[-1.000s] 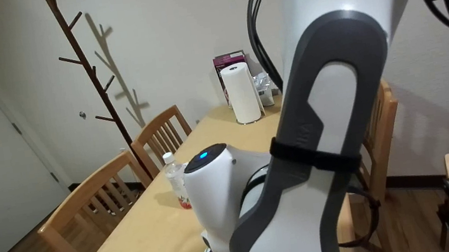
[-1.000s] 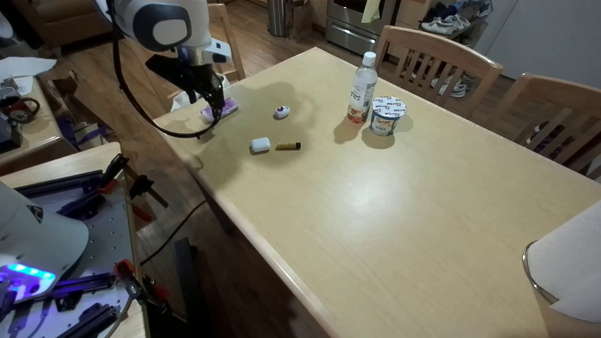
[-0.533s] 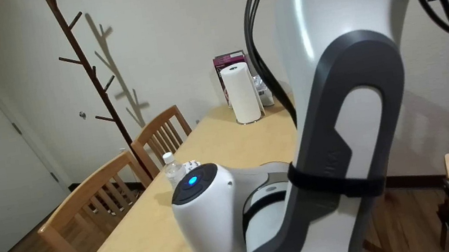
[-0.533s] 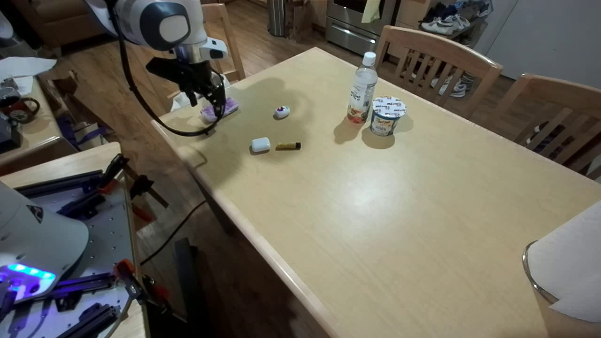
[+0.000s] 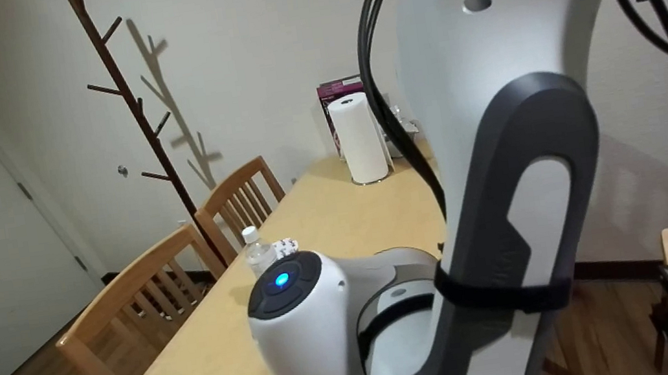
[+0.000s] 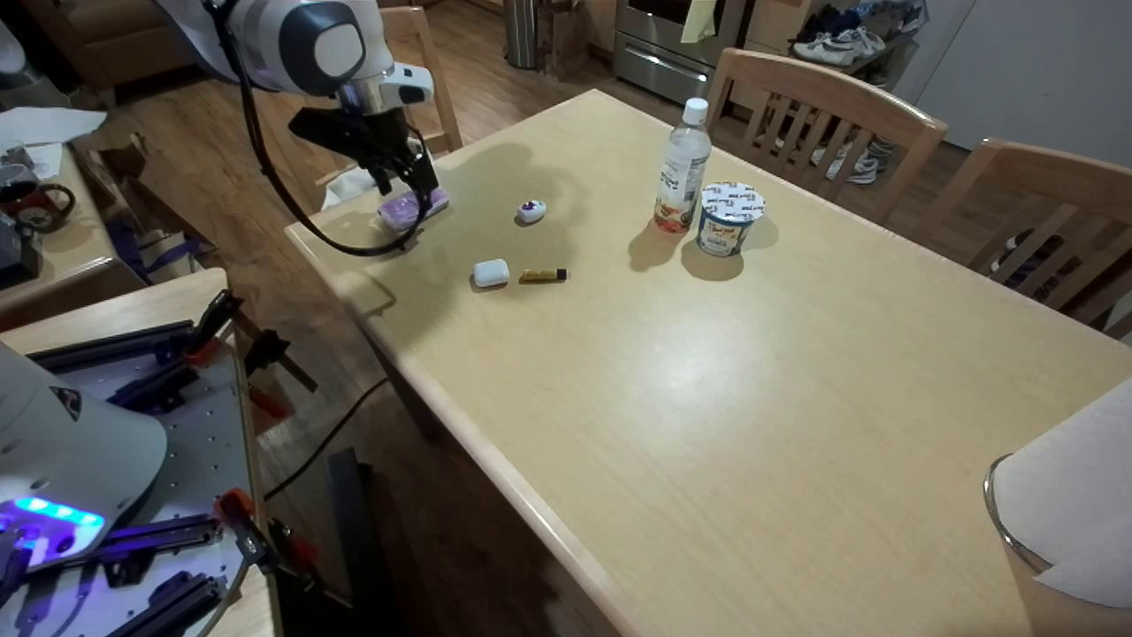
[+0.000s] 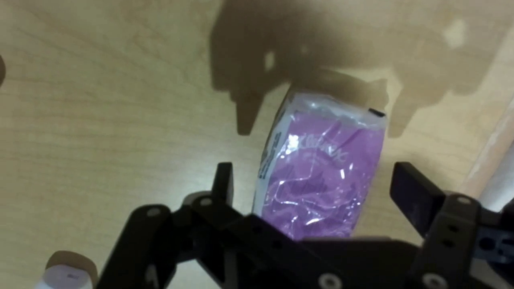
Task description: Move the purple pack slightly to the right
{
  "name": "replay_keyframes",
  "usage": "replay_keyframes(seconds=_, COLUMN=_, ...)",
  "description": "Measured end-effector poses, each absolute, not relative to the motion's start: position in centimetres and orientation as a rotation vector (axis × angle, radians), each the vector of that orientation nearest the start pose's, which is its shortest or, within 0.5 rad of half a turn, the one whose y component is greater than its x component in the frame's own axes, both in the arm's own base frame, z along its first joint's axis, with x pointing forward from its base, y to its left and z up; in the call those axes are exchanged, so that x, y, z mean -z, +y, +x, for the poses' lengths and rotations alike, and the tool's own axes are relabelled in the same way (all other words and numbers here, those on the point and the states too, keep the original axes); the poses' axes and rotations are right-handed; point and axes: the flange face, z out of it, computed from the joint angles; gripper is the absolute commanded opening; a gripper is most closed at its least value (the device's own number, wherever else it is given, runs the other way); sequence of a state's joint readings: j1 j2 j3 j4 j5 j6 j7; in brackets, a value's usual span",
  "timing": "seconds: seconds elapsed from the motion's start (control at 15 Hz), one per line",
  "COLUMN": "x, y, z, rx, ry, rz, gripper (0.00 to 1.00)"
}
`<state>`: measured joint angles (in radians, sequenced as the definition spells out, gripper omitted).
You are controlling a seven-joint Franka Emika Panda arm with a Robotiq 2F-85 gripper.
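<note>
The purple pack [image 6: 402, 211] is a small lilac packet in shiny wrap, lying on the table near its corner. In the wrist view the pack [image 7: 321, 160] lies flat and slanted, with white side and end strips. My gripper [image 6: 409, 189] is above it and hides part of it in an exterior view. In the wrist view my gripper [image 7: 312, 172] is open, with one finger on each side of the pack and a visible gap to each. The pack's near end is hidden behind the gripper body. In an exterior view the arm hides both gripper and pack.
On the table are a white case [image 6: 492, 273], a yellow tube [image 6: 541, 275], a small white disc with purple centre [image 6: 531, 211], a bottle [image 6: 683, 168], a cup [image 6: 725, 232] and a paper roll [image 6: 1074, 495]. The table edge [image 7: 490, 152] is close to the pack.
In an exterior view the gripper has shifted slightly right over the pack. In an exterior view the arm's wrist part has moved down and left. The pack has not moved.
</note>
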<state>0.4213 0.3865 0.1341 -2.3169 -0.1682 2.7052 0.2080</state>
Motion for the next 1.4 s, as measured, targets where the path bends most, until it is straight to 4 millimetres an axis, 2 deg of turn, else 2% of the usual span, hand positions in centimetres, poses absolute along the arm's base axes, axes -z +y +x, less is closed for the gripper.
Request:
replay_keyframes(seconds=0.27, x=-16.3, y=28.1, z=44.0, rx=0.051, ry=-0.675, rz=-3.072, gripper=1.00)
replay_keyframes(seconds=0.47, x=-15.1, y=29.2, z=43.4, rx=0.028, ry=-0.624, rz=-3.040, gripper=1.00)
replay_keyframes(seconds=0.53, x=-14.8, y=29.7, z=43.3, rx=0.017, ry=-0.609, rz=-3.029, gripper=0.75)
replay_keyframes(seconds=0.6, x=-14.6, y=30.1, z=43.2, rx=0.009, ry=-0.597, rz=-3.021, gripper=0.74)
replay_keyframes(seconds=0.73, x=-14.7, y=30.2, z=43.5, rx=0.011, ry=-0.576, rz=-3.016, gripper=0.62)
replay_keyframes(seconds=1.27, x=-15.8, y=30.3, z=43.8, rx=0.000, ry=-0.638, rz=-3.014, gripper=0.08)
replay_keyframes(seconds=1.4, x=-16.4, y=30.0, z=43.5, rx=-0.066, ry=-0.725, rz=-3.017, gripper=0.06)
